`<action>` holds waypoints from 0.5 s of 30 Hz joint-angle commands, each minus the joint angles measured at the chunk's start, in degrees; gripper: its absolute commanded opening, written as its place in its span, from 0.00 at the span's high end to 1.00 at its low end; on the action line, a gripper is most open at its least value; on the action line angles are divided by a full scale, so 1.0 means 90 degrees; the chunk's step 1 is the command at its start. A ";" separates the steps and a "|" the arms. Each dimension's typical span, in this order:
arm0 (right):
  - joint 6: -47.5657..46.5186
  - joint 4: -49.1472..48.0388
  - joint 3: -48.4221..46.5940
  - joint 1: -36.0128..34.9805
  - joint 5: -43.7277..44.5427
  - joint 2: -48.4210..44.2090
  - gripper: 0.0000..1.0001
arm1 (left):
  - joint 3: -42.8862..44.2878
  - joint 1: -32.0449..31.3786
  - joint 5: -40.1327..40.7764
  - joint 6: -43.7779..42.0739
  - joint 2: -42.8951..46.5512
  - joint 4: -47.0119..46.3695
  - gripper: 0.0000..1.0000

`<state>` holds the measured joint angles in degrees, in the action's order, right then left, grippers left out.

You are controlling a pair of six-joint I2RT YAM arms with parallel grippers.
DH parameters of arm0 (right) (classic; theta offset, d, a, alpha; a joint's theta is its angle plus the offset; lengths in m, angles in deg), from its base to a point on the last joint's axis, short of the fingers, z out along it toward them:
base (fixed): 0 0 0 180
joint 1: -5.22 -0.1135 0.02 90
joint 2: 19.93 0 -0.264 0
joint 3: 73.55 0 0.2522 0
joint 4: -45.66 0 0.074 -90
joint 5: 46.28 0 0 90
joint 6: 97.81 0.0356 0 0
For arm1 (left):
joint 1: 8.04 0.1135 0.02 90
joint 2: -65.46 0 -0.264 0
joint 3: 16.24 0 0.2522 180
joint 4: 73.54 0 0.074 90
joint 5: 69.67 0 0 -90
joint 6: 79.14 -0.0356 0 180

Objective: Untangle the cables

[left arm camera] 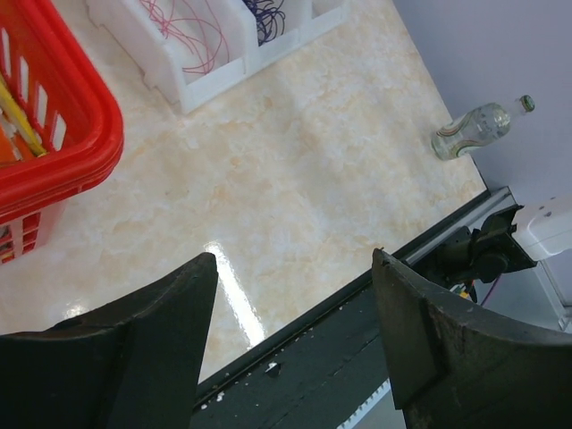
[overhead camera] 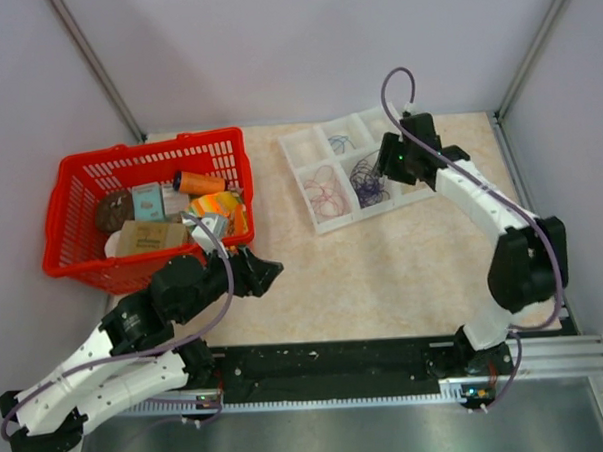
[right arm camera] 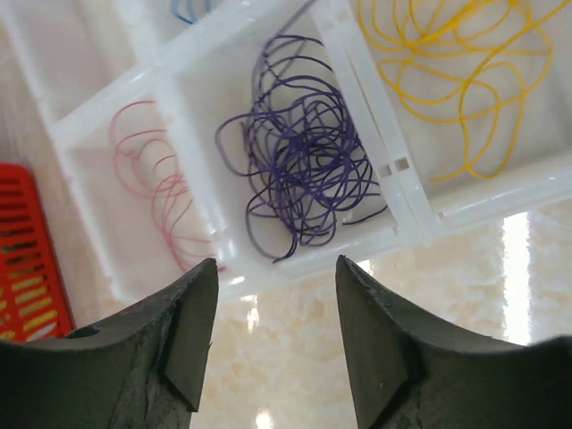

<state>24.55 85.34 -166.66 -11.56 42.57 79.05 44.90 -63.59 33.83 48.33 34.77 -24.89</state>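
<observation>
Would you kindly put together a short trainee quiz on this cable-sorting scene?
1. Which cables fill the tray compartment just ahead of the right claw? A yellow, B purple, C pink.
2. True or false: the left claw grips a cable.
3. Fill in: the cardboard box sits in the red ____.
Key: 1 B, the purple cables; 2 false, it is open and empty; 3 basket.

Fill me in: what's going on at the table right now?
The right gripper hangs open and empty over the white tray, above the purple wires in their own compartment. The pink wires and yellow wires lie in neighbouring compartments. The left gripper sits open beside the red basket, holding nothing.
</observation>
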 commanded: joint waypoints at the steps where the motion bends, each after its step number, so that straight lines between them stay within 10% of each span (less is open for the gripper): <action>1: -0.1182 0.0811 0.0153 -0.0683 0.0849 -0.1766 0.43 | 0.0370 0.0020 -0.0220 -0.0218 -0.0387 -0.0683 0.25; 10: -0.1944 0.1213 0.0839 -0.1251 0.0968 -0.5505 0.01 | 0.1424 0.0020 -0.0220 -0.0911 -0.1110 -0.1025 0.25; 15: -0.2131 0.1349 0.0098 -0.1251 0.1104 -0.6592 0.01 | 0.1952 0.0020 -0.0211 -0.1195 -0.1189 -0.1152 0.25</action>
<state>8.33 96.29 -160.17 -22.79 50.68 24.60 58.12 -63.59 32.08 41.10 23.79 -30.53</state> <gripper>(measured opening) 0.987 0.752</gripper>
